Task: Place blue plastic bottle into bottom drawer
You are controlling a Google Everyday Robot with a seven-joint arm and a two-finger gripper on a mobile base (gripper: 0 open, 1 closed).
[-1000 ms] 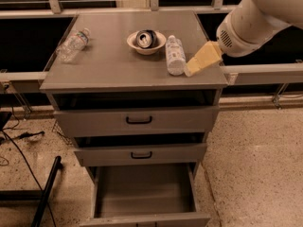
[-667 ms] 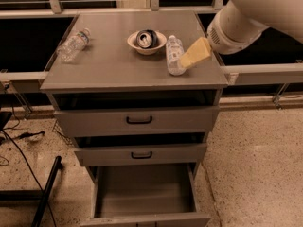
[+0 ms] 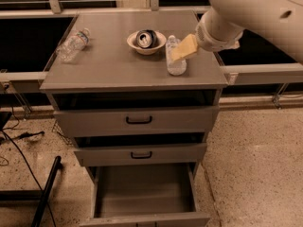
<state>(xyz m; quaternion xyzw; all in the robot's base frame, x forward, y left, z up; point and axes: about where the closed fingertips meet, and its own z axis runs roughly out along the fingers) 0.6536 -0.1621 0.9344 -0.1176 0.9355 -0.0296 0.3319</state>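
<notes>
Hovering over the right side of the cabinet top [image 3: 118, 67], the gripper [image 3: 184, 48] overlaps the blue plastic bottle [image 3: 176, 65], which lies on the top just right of the bowl [image 3: 147, 50]. Clamped or loose? Cannot tell from here. A can [image 3: 146, 38] sits in the bowl, a thinner bottle [image 3: 73, 44] lies far left, and the bottom drawer [image 3: 142, 193] stands pulled open below.
</notes>
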